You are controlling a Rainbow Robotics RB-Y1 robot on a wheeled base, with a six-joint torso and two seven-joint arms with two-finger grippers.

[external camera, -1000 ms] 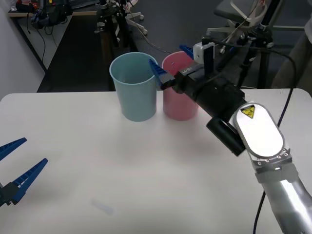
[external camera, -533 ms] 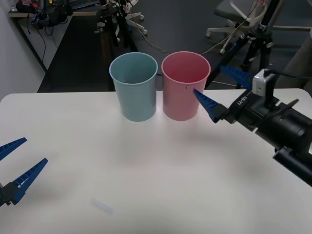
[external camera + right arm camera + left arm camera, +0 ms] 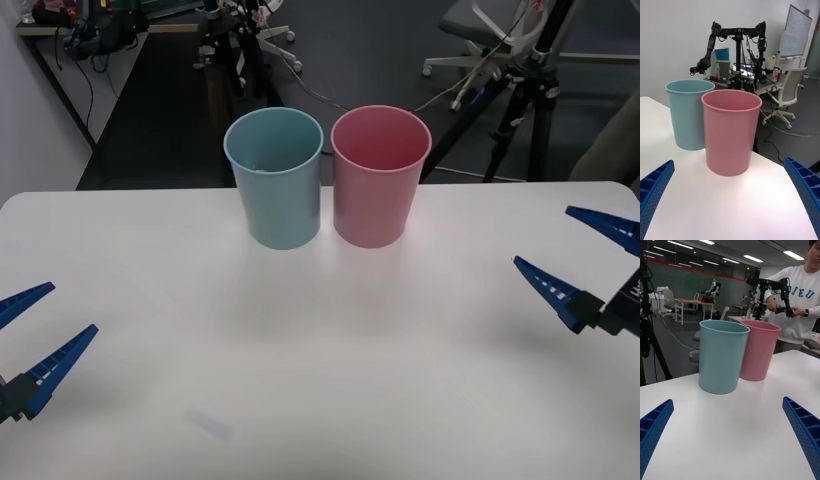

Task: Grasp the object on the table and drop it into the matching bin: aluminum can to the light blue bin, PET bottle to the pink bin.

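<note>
Front view, bins: tall tapered light blue plastic bin (image 3: 274, 178) and tall tapered pink plastic bin (image 3: 380, 176) stand side by side, almost touching, at the far edge of the large white tabletop (image 3: 320, 380).
Front view, grippers: left gripper (image 3: 28, 335) low at the table's left edge, right gripper (image 3: 585, 258) at the right edge; both spread wide, empty.
Front view, can: no red aluminum can lies on the table; judged already inside a bin, interior not readable.
Right wrist view: pink bin nearest, light blue bin just beside it.
Left wrist view: light blue bin nearest, pink bin behind.
Handling judgement: an empty can is light, thin-walled, smooth; grip mid-body, moderate force.
</note>
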